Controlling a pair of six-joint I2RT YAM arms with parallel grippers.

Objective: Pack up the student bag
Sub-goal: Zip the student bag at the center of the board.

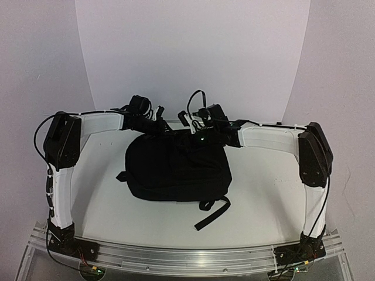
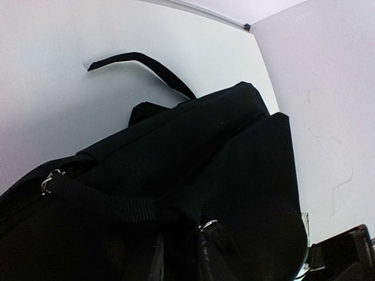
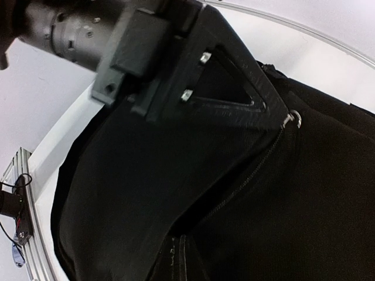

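The student bag (image 1: 176,167), a large black soft backpack, lies in the middle of the white table, with a loose strap (image 1: 212,213) trailing toward the front. Both grippers meet at its far top edge. My left gripper (image 1: 161,130) (image 2: 183,254) has its fingers partly open, closing on black bag fabric by the grab handle (image 2: 135,208). My right gripper (image 1: 196,136) (image 3: 185,260) is shut on a raised fold of the bag's fabric, beside a zipper line running up to a metal pull (image 3: 291,120).
The white table (image 1: 263,193) ends in a metal rail (image 1: 176,254) at the near edge and a curved white backdrop behind. In the right wrist view the left arm's wrist housing (image 3: 76,29) hangs close above the bag. A strap (image 2: 140,61) lies on the table.
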